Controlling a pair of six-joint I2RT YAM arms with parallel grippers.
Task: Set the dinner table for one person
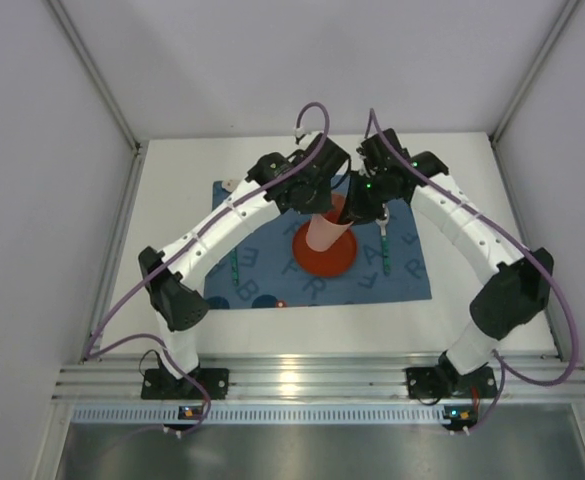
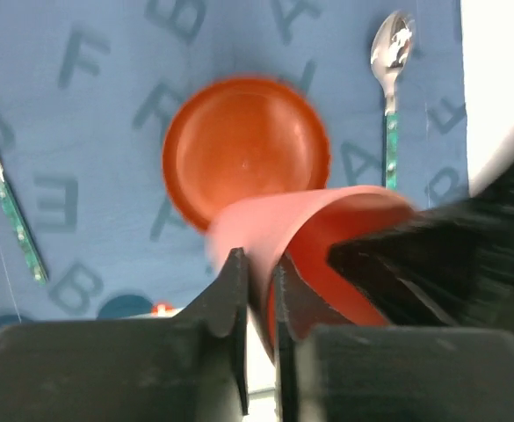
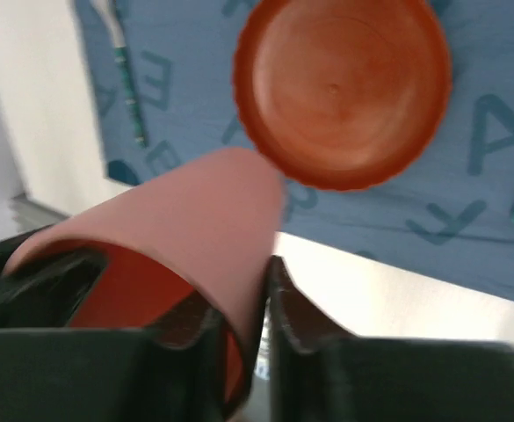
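A salmon-pink cup point(image 1: 324, 232) with a red inside hangs tilted above the red plate point(image 1: 324, 255) on the blue letter-printed placemat point(image 1: 397, 282), which lies on the white dinner table point(image 1: 172, 190). My left gripper point(image 1: 322, 203) and right gripper point(image 1: 358, 212) both pinch the cup's rim. In the left wrist view the gripper point(image 2: 261, 268) is shut on the cup wall point(image 2: 265, 220), above the plate point(image 2: 243, 149). In the right wrist view the gripper point(image 3: 255, 290) is shut on the cup wall point(image 3: 186, 229), with the plate point(image 3: 340, 88) below.
A green-handled fork point(image 1: 235, 270) lies on the mat left of the plate, and a green-handled spoon point(image 1: 383, 250) lies on its right. A ribbed aluminium rail point(image 1: 312, 380) edges the table's near side. White walls close in the left, right and back.
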